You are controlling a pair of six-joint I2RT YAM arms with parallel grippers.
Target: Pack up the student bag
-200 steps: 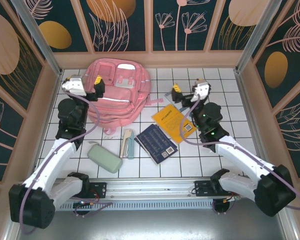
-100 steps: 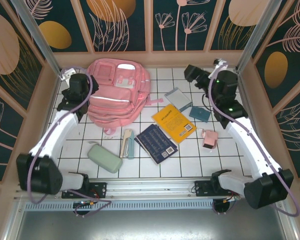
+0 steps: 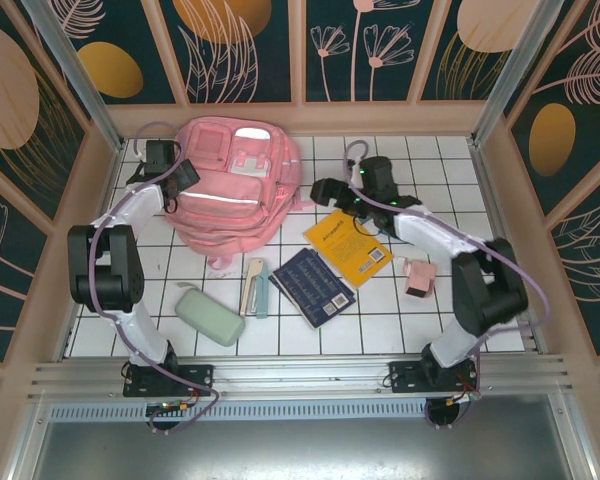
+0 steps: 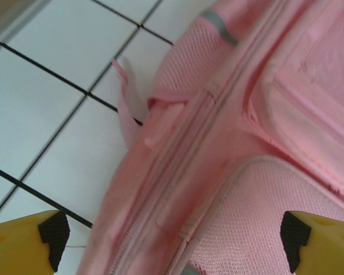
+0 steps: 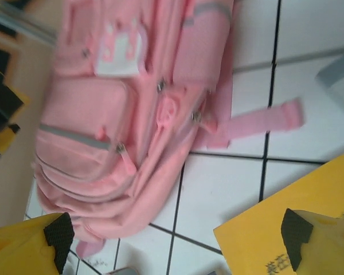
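The student bag (image 3: 235, 185) is a large pink backpack lying flat at the back left of the tiled table, front pockets up. My left gripper (image 3: 181, 176) is at its left edge. In the left wrist view that gripper (image 4: 175, 249) is open, its yellow fingers (image 4: 28, 240) spread wide over the bag's (image 4: 229, 143) zipper seam and mesh side pocket. My right gripper (image 3: 323, 190) hovers just right of the bag. In the right wrist view it (image 5: 175, 246) is open over bare tile, between the bag (image 5: 114, 114) and a yellow book (image 5: 298, 220).
A yellow book (image 3: 347, 245), a dark blue book (image 3: 313, 286), a green pencil case (image 3: 209, 316), slim pens or rulers (image 3: 255, 287) and a small pink item (image 3: 419, 277) lie on the tiles in front of the bag. A loose pink strap (image 5: 264, 121) trails right.
The left gripper has come in against the bag's left edge. The right arm has swung from the back right corner to the bag's right side, covering the small booklets there.
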